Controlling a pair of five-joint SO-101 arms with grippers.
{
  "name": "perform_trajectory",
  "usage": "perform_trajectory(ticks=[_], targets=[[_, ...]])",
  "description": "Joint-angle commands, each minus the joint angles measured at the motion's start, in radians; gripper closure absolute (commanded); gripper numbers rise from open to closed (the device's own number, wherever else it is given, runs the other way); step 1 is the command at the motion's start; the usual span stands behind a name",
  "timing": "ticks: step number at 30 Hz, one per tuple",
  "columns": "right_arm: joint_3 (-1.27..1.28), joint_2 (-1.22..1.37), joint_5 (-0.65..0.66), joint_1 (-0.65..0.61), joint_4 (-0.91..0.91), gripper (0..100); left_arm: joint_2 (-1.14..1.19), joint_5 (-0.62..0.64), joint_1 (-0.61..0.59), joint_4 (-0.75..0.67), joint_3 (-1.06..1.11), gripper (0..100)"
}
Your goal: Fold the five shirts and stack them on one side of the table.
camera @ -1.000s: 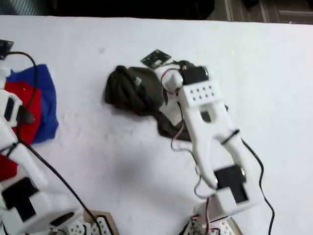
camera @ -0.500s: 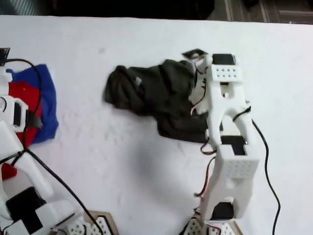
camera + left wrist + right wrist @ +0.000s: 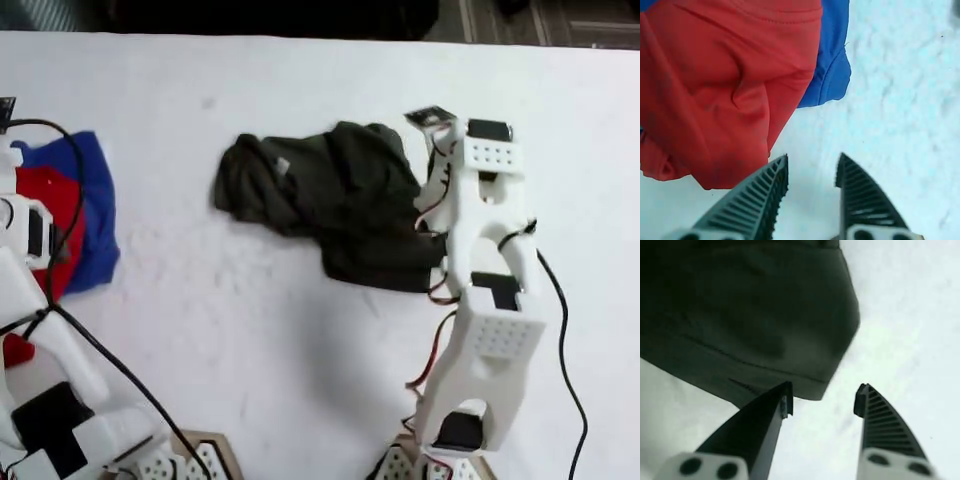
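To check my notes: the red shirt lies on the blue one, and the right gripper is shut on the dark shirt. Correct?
No. In the right wrist view the right gripper is open at the dark shirt's edge, holding nothing. The rest is right.

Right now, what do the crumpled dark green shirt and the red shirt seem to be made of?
Crumpled dark green shirt: soft matte knit, probably cotton; it slumps in loose folds, with a stitched hem. Red shirt: thin, matte jersey-like fabric; fine creases and a sewn seam show. Fibre uncertain.
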Motion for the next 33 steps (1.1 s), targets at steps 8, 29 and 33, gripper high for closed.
perform_trajectory(ticks=[8,29,33], targets=[[0.195,-0.010,0.006,0.025,-0.096,77.6,-0.041,0.000,0.010,-0.003,-0.011,86],[0.261,-0.076,0.009,-0.059,-0.110,98.1,-0.041,0.000,0.010,-0.003,-0.014,86],[0.244,-0.228,0.055,-0.074,-0.010,98.1,-0.041,0.000,0.010,-0.003,-0.014,86]])
